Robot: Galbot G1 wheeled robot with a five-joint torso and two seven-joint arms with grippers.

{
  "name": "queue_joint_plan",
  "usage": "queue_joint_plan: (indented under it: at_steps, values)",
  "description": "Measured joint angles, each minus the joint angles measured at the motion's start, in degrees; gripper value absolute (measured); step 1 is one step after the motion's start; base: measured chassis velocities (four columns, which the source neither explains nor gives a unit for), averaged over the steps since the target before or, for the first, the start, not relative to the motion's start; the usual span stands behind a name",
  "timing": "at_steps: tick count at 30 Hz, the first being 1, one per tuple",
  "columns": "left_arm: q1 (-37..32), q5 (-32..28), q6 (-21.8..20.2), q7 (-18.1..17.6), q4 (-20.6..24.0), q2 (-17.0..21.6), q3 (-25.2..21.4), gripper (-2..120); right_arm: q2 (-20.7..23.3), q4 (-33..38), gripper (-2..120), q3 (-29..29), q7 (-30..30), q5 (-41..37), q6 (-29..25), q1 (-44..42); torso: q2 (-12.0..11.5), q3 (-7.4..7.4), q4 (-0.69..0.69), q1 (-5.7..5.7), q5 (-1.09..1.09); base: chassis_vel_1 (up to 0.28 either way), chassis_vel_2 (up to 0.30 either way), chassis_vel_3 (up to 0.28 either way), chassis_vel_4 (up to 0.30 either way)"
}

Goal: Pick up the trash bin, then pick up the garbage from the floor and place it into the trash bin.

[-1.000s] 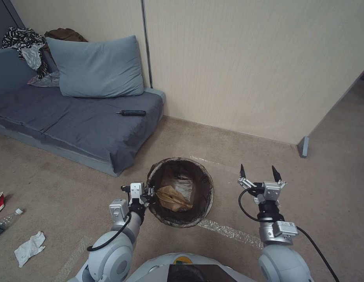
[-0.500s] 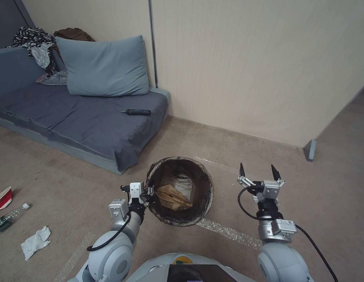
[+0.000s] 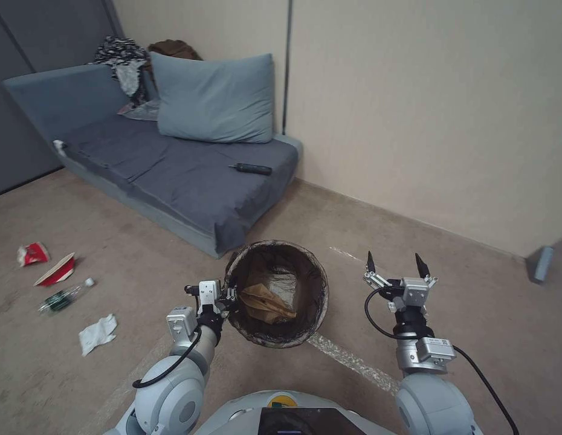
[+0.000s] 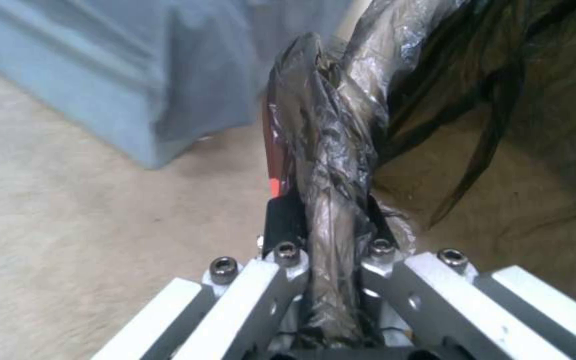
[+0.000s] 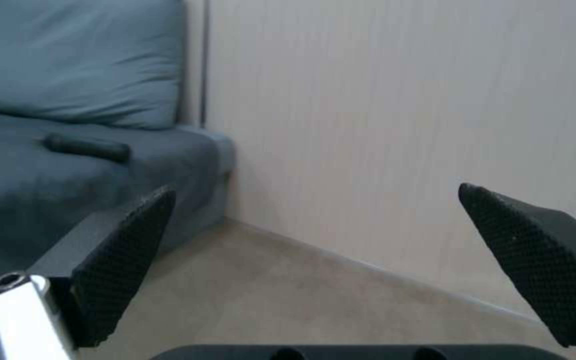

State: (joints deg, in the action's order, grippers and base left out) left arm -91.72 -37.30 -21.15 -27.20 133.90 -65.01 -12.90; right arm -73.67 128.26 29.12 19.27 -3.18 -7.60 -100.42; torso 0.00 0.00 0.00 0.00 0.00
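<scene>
My left gripper (image 3: pixel 229 296) is shut on the near-left rim of the trash bin (image 3: pixel 322 290), a round bin with a dark bag liner, held above the carpet in front of me. Tan paper (image 3: pixel 266 299) lies inside it. In the left wrist view the gripper (image 4: pixel 328 210) pinches the crinkled liner and rim. My right gripper (image 3: pixel 394 264) is open and empty to the right of the bin, its black pads (image 5: pixel 125 260) wide apart. Garbage lies on the floor far left: two crushed red-and-white cups (image 3: pixel 32 254) (image 3: pixel 56 270), a small bottle (image 3: pixel 64 296) and a white tissue (image 3: pixel 98 333).
A blue-grey sofa (image 3: pixel 172 169) with a pillow (image 3: pixel 214 99), a pile of clothes (image 3: pixel 127 57) and a dark stick-like object (image 3: pixel 251 168) stands against the wall ahead-left. A tape strip (image 3: pixel 353 362) crosses the carpet. A grey post (image 3: pixel 542 264) stands at far right.
The whole picture has shifted right, so the camera has turned left. More of the sofa and a second red cup have come into view. Both arms keep their pose.
</scene>
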Motion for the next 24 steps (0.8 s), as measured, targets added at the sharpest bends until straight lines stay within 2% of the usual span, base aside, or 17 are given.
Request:
queue_joint_plan:
  at_steps: [24]
  values:
    - [0.30, -0.08, 0.09, 0.08, -0.16, -0.05, -0.13, 2, 0.41, -0.33, 100, -0.51, 0.15, 0.10, 0.17, 0.40, 0.00, 0.00, 0.00, 0.00, 0.00, 0.125, 0.125, 0.128, 0.127]
